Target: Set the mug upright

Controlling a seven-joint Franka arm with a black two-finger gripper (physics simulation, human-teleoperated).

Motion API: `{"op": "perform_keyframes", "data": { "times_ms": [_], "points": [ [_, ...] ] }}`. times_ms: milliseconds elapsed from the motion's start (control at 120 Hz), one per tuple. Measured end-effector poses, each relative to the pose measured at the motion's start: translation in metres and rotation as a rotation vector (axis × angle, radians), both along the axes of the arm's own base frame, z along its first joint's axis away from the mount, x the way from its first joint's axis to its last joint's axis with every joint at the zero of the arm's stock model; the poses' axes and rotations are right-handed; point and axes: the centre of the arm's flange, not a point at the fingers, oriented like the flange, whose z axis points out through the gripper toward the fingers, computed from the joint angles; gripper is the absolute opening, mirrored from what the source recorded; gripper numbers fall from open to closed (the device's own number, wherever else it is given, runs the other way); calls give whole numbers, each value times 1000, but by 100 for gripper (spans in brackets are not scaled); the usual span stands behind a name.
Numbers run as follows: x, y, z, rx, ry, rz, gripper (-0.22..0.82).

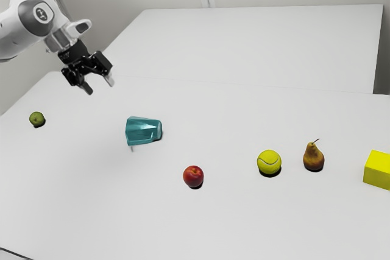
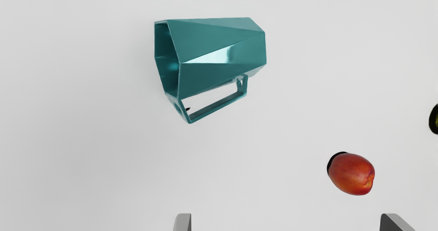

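My gripper (image 1: 100, 85) hangs high above the table, toward the exterior view's left from the mug and well apart from it. A teal faceted mug (image 1: 144, 131) lies on its side on the table. In the wrist view the mug (image 2: 219, 46) shows its open mouth at one end and its angular handle along one side. The fingertips of my gripper (image 2: 285, 222) stand wide open there, with nothing held between them.
On the white table (image 1: 109, 211) a red fruit (image 1: 193, 176) lies nearest the mug. Farther toward the exterior view's right are a tennis ball (image 1: 269, 162), a brown pear (image 1: 313, 157) and a yellow block (image 1: 378, 170). A green fruit (image 1: 37, 119) sits at the exterior view's left.
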Motion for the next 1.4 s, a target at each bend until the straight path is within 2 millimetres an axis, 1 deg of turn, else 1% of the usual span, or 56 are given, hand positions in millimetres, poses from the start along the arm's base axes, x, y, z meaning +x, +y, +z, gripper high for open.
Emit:
{"op": "perform_keyframes", "data": {
  "times_ms": [67, 150, 300, 400, 492, 633, 767, 842, 917, 950, 1075, 1142, 1200, 1258, 1400],
  "points": [
    [4, 19, -25, -64, 6, 29, 60],
    [11, 31, -55, -137, 8, 44, 60],
    [29, 34, -105, -248, -2, 54, 60],
    [30, 44, -140, -332, -21, 92, 60],
    [31, 47, -171, -390, -36, 112, 60],
    [38, 49, -198, -436, -100, 119, 60],
    [44, 44, -205, -492, -185, 114, 60],
    [39, 38, -215, -538, -201, 118, 60],
    [37, 35, -218, -568, -221, 107, 60],
    [36, 35, -218, -579, -230, 100, 54],
    [34, 35, -216, -607, -256, 65, 20],
    [34, 34, -214, -620, -267, 42, 8],
    [34, 32, -212, -629, -276, 22, 0],
    [34, 31, -210, -635, -285, 2, -5],
    [33, 28, -207, -645, -297, -37, -12]
  ]
}}
